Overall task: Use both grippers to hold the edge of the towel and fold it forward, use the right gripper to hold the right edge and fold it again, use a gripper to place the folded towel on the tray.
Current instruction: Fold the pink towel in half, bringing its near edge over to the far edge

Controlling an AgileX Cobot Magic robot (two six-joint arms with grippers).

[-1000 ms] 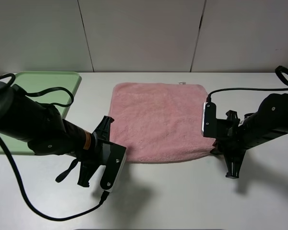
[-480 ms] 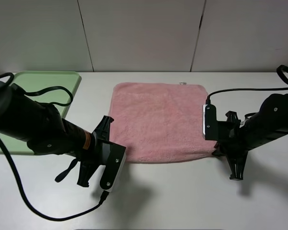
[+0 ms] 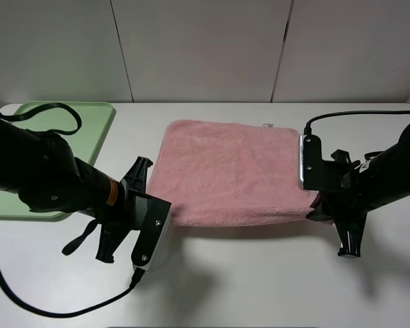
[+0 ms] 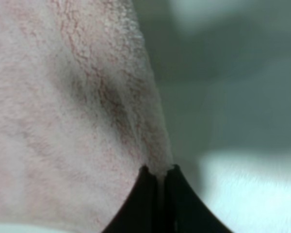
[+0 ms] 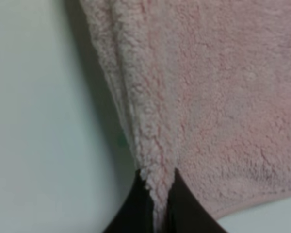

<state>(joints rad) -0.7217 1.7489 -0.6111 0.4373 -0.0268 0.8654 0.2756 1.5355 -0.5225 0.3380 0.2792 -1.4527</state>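
The salmon-pink towel (image 3: pixel 232 171) lies spread in the middle of the table, with its small white tag (image 3: pixel 267 125) at the far hem. Its near edge (image 3: pixel 242 217) hangs raised above the table and casts a shadow underneath. My left gripper (image 3: pixel 168 216) is shut on the near left corner; the left wrist view shows black fingertips (image 4: pixel 148 187) pinching the plush hem (image 4: pixel 155 145). My right gripper (image 3: pixel 314 206) is shut on the near right corner, with its fingertips (image 5: pixel 177 194) clamped over the rolled hem (image 5: pixel 153 165). The light green tray (image 3: pixel 89 116) sits at the far left, partly behind my left arm.
White table surface (image 3: pixel 260 280) stretches in front of the towel. A grey panelled wall (image 3: pixel 205 48) closes off the back. Black cables trail from both arms, one looping over the tray and one lying on the table near the front left.
Both grippers have risen with the towel's near corners, lifting the near edge off the table. The left arm drew slightly left, the right arm slightly right, pulling the edge taut.
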